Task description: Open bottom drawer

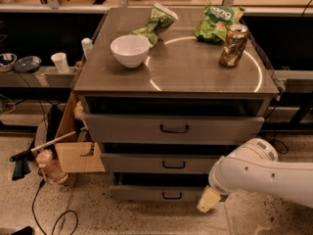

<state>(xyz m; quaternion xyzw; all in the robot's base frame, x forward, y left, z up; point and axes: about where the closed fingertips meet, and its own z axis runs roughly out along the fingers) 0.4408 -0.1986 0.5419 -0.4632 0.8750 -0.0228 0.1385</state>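
Note:
The bottom drawer is the lowest of three grey drawer fronts in the cabinet, with a small black handle. It stands a little out from the cabinet. Above it are the middle drawer and the tall top drawer. My white arm reaches in from the right. My gripper is a cream-coloured tip at the right end of the bottom drawer front, right of the handle.
On the cabinet top stand a white bowl, two green snack bags and a drink can. A cardboard box, a bottle and cables lie on the floor to the left.

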